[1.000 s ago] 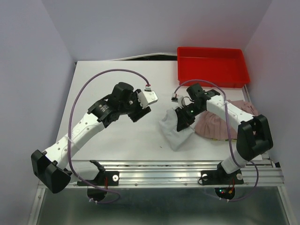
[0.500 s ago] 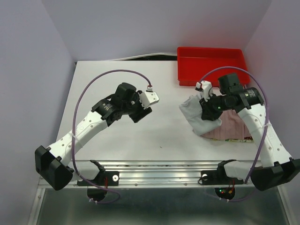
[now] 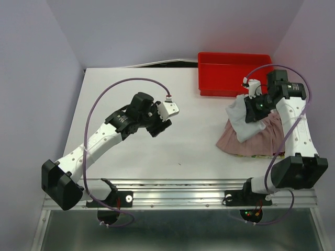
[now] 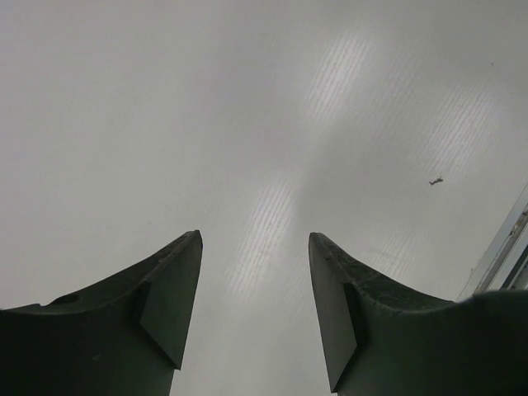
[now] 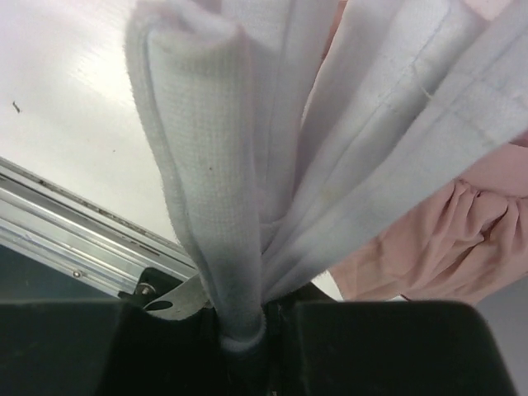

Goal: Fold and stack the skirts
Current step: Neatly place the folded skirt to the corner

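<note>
- Cloth is clamped in the right gripper (image 3: 255, 107): the pale grey-white skirt (image 3: 241, 117) is bunched into thick lengthwise folds. The right wrist view shows the fingers closed tight on it.
- That skirt has a plain, fine grid weave, with stitched seam lines running along the folds.
- It hangs from the gripper over the right side of the white table (image 3: 120, 94), just in front of the red tray (image 3: 235, 73).
- From above, its lower end overlaps the far edge of the dusty pink skirt (image 3: 254, 140). Whether the two touch cannot be told.
- The pink skirt lies fanned out on the table, its pleats spreading toward the wider near edge.
- The left gripper (image 3: 159, 125) hovers over bare table near the middle, well apart from both skirts. Its fingers are spread with nothing between them.
- A small dark speck (image 4: 435, 181) lies on the table ahead of it.
</note>
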